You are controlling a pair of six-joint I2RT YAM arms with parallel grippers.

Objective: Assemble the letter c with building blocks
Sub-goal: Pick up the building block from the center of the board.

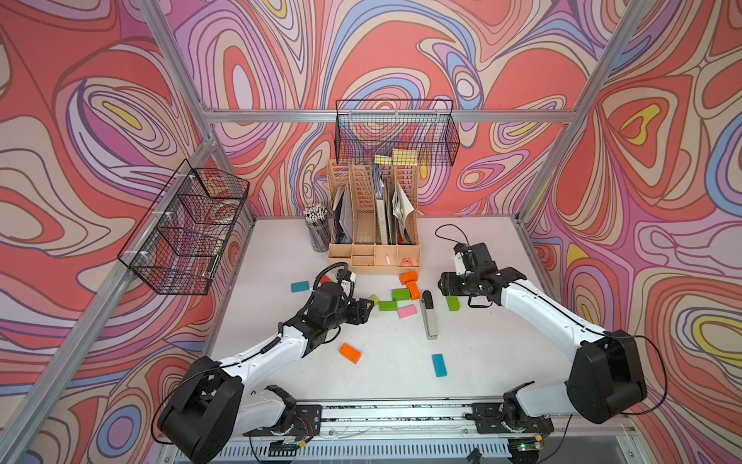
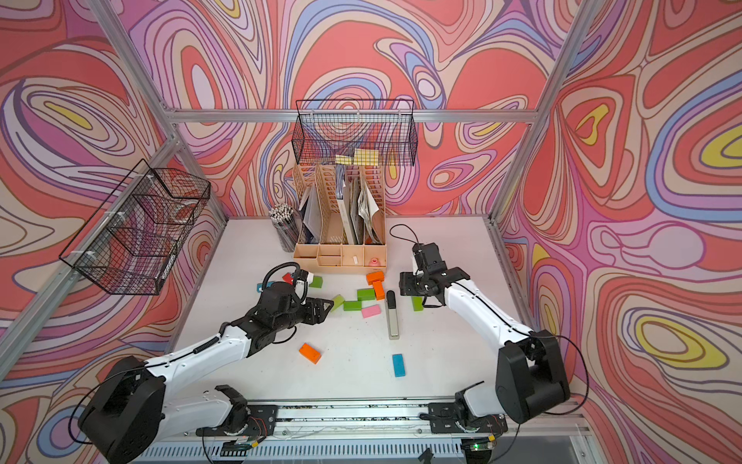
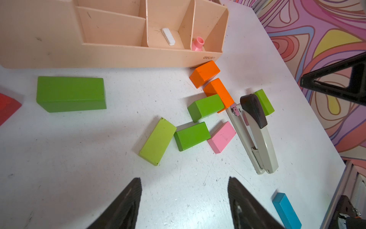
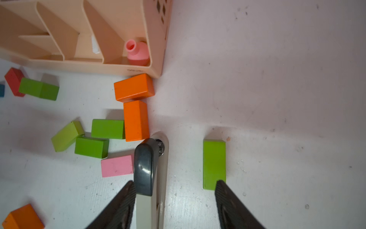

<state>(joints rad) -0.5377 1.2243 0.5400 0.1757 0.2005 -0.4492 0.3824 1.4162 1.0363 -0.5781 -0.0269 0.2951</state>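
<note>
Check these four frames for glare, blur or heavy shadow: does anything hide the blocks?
Both top views: even light, slightly soft, blocks small but distinct. Left wrist view: sharp, a broad soft shadow across the table, nothing hidden. Right wrist view: a small glare spot on the stapler, on its black cap; the fingers dark and slightly blurred; blocks clear.

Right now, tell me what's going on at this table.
A letter C is being built, and nothing is held. The right end effector is open over the gap between the stapler and a green block. The left end effector is open too, facing a crooked cluster of orange, green and pink blocks that is not yet a clean C.
</note>
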